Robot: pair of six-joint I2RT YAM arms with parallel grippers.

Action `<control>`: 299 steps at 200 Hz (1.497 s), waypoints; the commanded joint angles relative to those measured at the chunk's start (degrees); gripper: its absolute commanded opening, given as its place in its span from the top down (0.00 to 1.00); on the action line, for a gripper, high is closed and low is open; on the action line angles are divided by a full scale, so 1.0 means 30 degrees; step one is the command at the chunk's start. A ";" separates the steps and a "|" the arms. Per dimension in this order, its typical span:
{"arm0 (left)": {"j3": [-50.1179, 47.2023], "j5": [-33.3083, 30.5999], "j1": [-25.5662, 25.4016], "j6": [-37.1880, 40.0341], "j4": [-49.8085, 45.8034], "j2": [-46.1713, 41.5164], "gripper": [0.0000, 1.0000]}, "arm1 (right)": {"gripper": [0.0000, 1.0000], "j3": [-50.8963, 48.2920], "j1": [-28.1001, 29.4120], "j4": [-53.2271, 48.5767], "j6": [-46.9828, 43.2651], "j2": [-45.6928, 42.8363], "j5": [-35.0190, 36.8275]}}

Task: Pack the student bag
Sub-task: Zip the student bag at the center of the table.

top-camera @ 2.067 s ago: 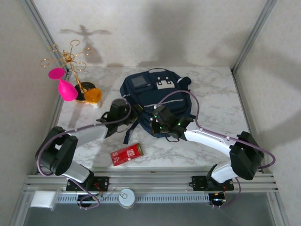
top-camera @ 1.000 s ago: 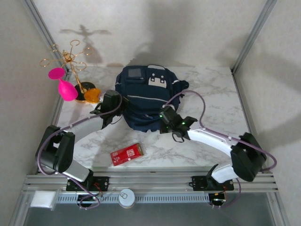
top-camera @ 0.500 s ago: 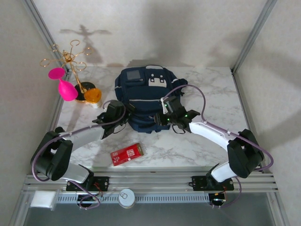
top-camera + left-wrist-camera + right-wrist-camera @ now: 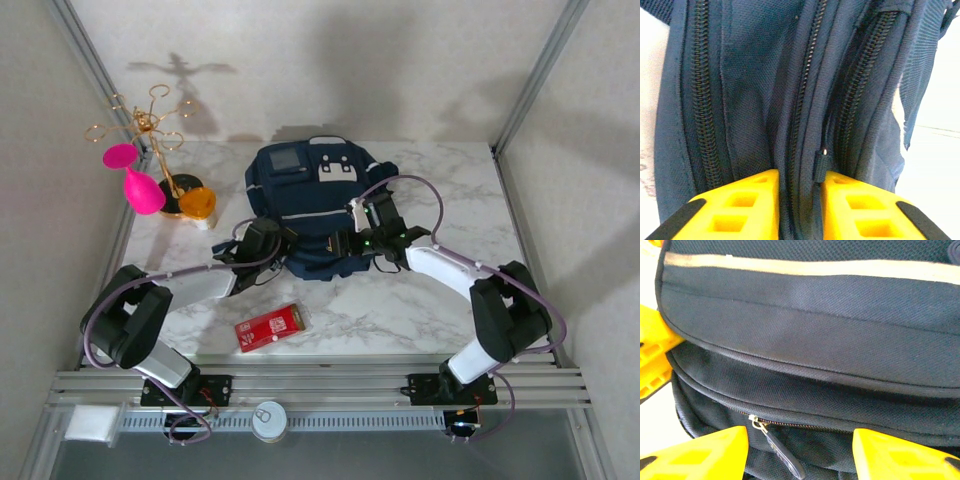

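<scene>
The left gripper (image 4: 800,182), nearly closed, pinched the student bag's (image 4: 310,185) seam (image 4: 801,100) at eight o'clock, likely steadying it. The right gripper (image 4: 800,440) stood open astride the zipper pull (image 4: 780,452), empty.

Place: lab-style robot booth
Walls: plain white panels (image 4: 330,60), top of frame
Frame: silver aluminium posts (image 4: 88,60), upper corners
Surface: white marble-patterned tabletop (image 4: 450,190), centre

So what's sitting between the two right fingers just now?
A zipper pull on the navy backpack, its dark tab hanging in the gap between the yellow right fingers. The right wrist view shows it.
</scene>
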 commanded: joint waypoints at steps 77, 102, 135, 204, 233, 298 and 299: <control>0.1529 -0.0572 0.0078 0.0417 -0.0347 0.0416 0.97 | 0.32 -0.0919 0.0740 0.1876 -0.1456 0.1320 -0.3061; 0.1368 -0.0630 0.0108 0.0402 -0.0222 0.0404 0.99 | 0.38 -0.1461 0.0816 0.2644 -0.1269 0.1274 -0.3335; 0.1426 -0.0484 0.0188 0.0462 -0.0276 0.0469 1.00 | 0.49 -0.0796 0.0816 0.2690 -0.1552 0.2070 -0.2916; 0.1271 -0.0464 0.0372 0.0637 -0.0474 0.0096 1.00 | 0.79 -0.1192 0.0819 0.2583 -0.1594 0.1639 -0.2308; 0.1232 -0.0528 0.0533 0.0659 -0.0540 -0.0115 1.00 | 0.88 -0.1261 0.0933 0.2130 -0.1675 0.1492 -0.2017; 0.0952 -0.0581 0.1339 0.2162 -0.1921 -0.1539 1.00 | 1.00 -0.1036 0.1368 -0.0661 -0.1132 -0.0730 0.2501; 0.0947 -0.0562 0.1368 0.2220 -0.1963 -0.1576 1.00 | 1.00 -0.1046 0.1370 -0.0719 -0.1097 -0.0760 0.2607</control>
